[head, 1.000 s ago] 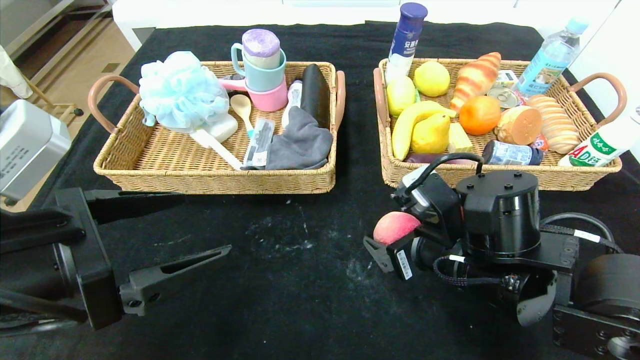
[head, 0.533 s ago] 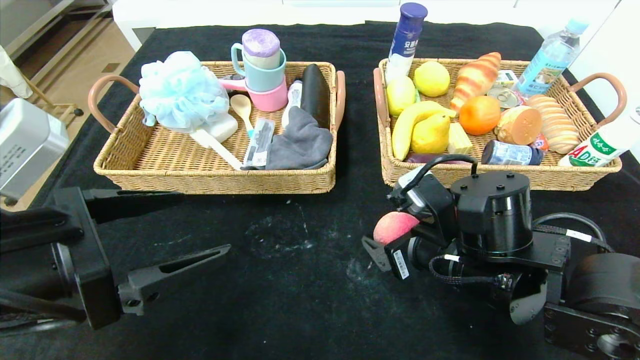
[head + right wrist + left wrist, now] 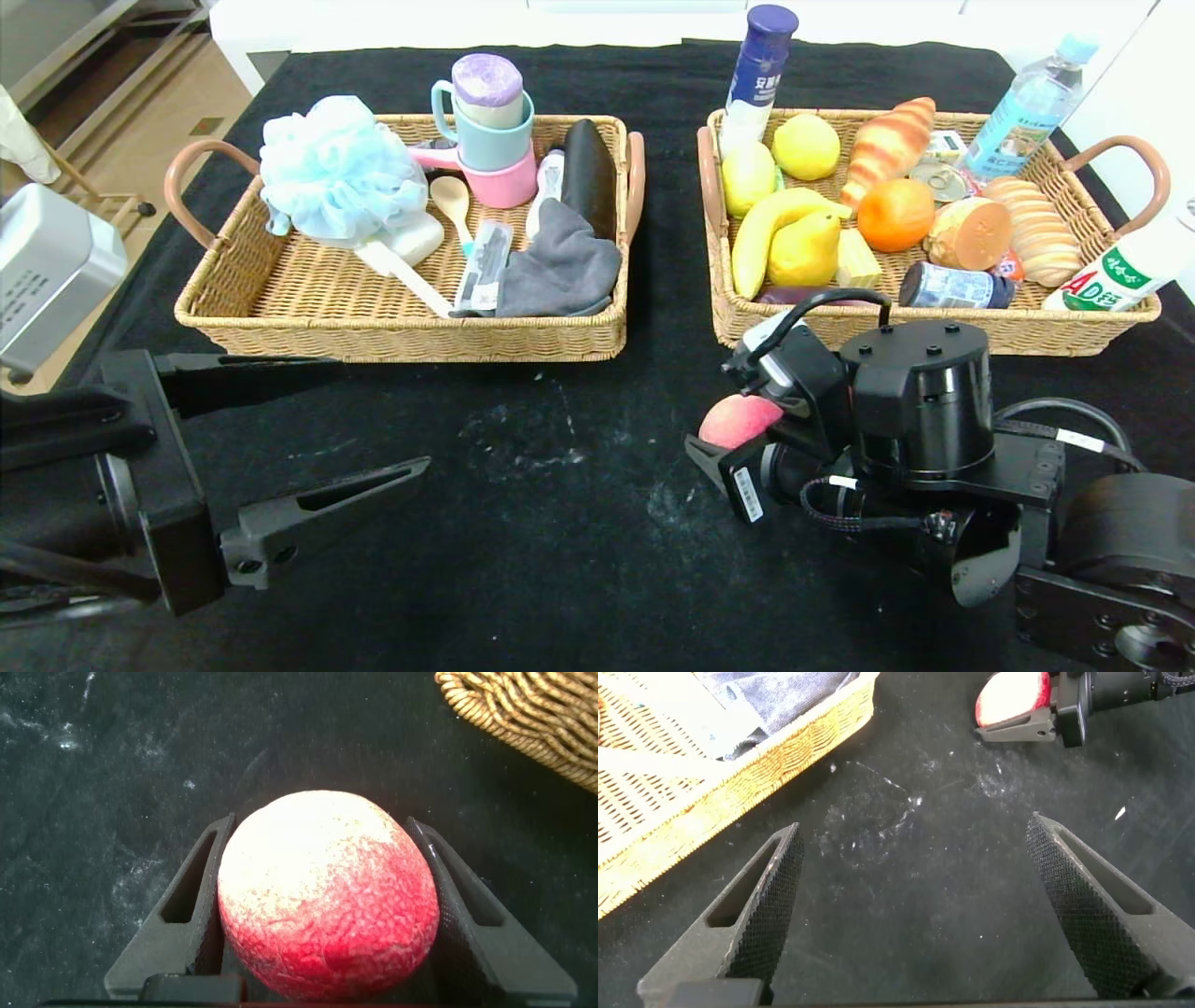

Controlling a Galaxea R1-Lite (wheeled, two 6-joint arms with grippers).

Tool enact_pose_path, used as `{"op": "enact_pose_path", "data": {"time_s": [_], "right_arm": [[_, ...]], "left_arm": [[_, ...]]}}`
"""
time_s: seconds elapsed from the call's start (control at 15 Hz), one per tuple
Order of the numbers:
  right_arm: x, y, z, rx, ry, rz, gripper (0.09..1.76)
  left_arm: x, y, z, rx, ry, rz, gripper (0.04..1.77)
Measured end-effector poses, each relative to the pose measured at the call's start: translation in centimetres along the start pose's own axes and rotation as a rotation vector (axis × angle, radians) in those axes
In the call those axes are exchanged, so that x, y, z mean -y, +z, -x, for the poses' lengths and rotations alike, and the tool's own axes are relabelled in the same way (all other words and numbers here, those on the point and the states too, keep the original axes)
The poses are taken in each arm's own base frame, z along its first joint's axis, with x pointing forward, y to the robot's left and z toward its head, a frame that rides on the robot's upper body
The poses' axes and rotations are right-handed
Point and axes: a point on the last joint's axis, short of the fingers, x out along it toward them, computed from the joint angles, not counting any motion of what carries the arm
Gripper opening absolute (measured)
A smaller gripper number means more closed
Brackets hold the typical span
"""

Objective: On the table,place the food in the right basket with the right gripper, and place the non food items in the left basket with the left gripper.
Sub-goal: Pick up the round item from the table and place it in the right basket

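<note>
- The right tool [image 3: 724,439] is mostly hidden behind its own bulky black wrist in the head view; only one tapered finger tip and part of the peach [image 3: 738,420] show there.
- In the right wrist view both flat fingers [image 3: 187,919] press against the sides of the peach [image 3: 327,891], so this tool is gripping the fruit, which sits on the bench [image 3: 560,523] near its right front area, just before the right basket [image 3: 934,327].
- The peach is round, red-pink fading to pale, with a finely pitted skin.
- The left tool [image 3: 915,905] hangs well above the bench's left front part, its two textured fingers spread wide with nothing between them; its arm is cut off at the picture's edge.
- The bench wears black cloth with whitish scuffs.
- Both baskets are woven wicker with curved handles.
- The left basket [image 3: 280,308] holds the fluffy light-blue pouf [image 3: 336,173] and the slim compass case [image 3: 485,266].
- The right basket holds the banana [image 3: 761,233], the pear [image 3: 803,247] and the small jar [image 3: 952,285], lying on its side; what lies beneath them is hard to make out.
</note>
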Motion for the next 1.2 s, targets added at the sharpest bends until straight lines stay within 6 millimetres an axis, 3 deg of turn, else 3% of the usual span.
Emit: {"op": "enact_pose_path", "data": {"time_s": [0.73, 1.0, 1.2], "right_arm": [[0.3, 0.7, 0.8, 0.032, 0.017, -0.018, 1.21], [0.8, 2.3, 2.5, 0.094, 0.037, -0.035, 1.21], [1.4, 4.5, 4.0, 0.157, 0.029, -0.047, 1.21]], "left_arm": [[0.0, 0.0, 0.0, -0.002, 0.0, 0.002, 1.72], [0.0, -0.1, -0.1, -0.004, -0.001, 0.003, 1.72], [0.0, -0.1, -0.1, -0.005, -0.001, 0.003, 1.72]]}}
